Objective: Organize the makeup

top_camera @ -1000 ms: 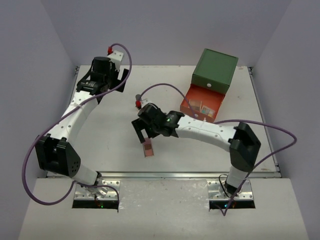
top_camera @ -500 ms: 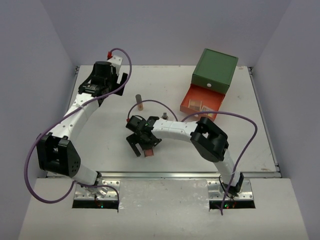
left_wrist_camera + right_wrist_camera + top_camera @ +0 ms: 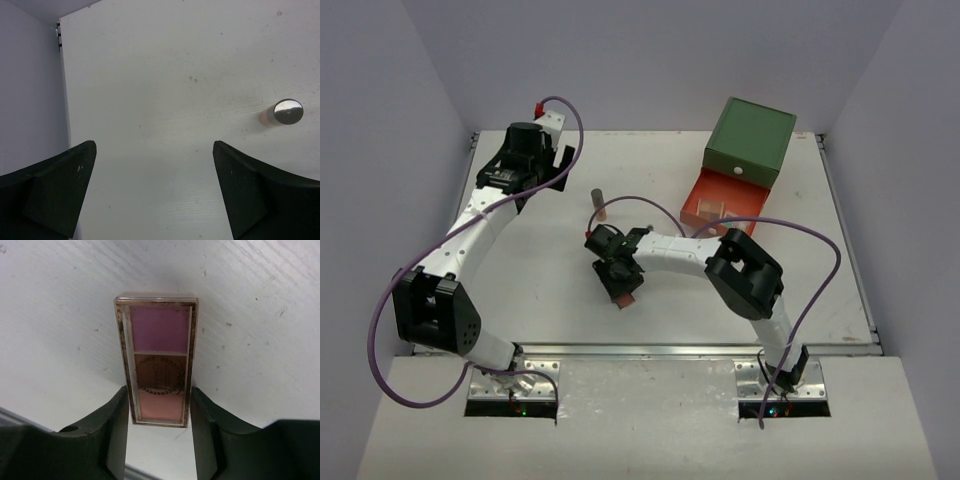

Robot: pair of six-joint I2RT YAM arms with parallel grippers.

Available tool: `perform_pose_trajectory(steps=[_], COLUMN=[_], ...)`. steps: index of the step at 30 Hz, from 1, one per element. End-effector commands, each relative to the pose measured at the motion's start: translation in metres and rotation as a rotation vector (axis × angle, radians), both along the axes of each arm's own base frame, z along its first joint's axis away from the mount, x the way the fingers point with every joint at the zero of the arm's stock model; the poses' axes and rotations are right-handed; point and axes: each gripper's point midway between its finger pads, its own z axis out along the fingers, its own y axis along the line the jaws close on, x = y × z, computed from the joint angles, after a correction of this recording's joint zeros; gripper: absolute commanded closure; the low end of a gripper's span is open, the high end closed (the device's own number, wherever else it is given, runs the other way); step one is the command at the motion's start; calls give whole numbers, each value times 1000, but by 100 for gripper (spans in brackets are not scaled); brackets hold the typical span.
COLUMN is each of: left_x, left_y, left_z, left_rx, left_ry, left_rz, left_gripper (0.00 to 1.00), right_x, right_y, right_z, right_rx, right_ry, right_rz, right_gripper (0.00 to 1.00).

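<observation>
A flat palette (image 3: pixel 159 360) with purple, brown and pink pans lies lengthwise between my right gripper's (image 3: pixel 159 392) fingers, which press on both long edges at its near end. In the top view this gripper (image 3: pixel 617 272) is at the table's middle and the palette (image 3: pixel 623 292) pokes out toward the near edge. A tan tube (image 3: pixel 598 205) with a silver cap stands upright behind it. The tube also shows in the left wrist view (image 3: pixel 286 112). My left gripper (image 3: pixel 155 145) is open and empty over bare table at the back left (image 3: pixel 548 168).
A big green drawer box (image 3: pixel 751 138) stands at the back right. Its orange drawer (image 3: pixel 718 200) is pulled out toward the centre with small items inside. The right arm's purple cable (image 3: pixel 820 270) loops over the table's right side.
</observation>
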Motion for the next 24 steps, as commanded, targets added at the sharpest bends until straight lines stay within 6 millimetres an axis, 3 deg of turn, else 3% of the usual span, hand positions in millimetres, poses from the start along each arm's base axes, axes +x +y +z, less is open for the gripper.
perform_pose_trajectory(steps=[1, 2, 7, 12, 15, 16, 20, 24], left_x=[2, 2, 3, 3, 4, 3, 3, 3], left_y=[3, 3, 3, 3, 4, 4, 5, 4], left_z=[23, 23, 24, 26, 26, 26, 27, 26], left_rx=[2, 2, 1, 5, 9, 10, 13, 14], left_ry=[-83, -83, -84, -88, -88, -88, -91, -89], left_rz=[14, 14, 10, 10, 9, 12, 12, 9], left_gripper=[0, 0, 0, 0, 0, 0, 0, 0], right_x=[-15, -14, -1, 17, 28, 36, 65, 127], right_y=[-19, -15, -3, 14, 12, 8, -19, -92], right_z=[-23, -15, 31, 126, 166, 187, 230, 248], right_rx=[-56, -27, 70, 236, 262, 264, 254, 61], right_ry=[31, 13, -143, -407, -518, -579, -685, -805], right_rz=[72, 104, 302, 494, 529, 529, 486, 357], right_gripper=[95, 100, 100, 100, 100, 100, 100, 100])
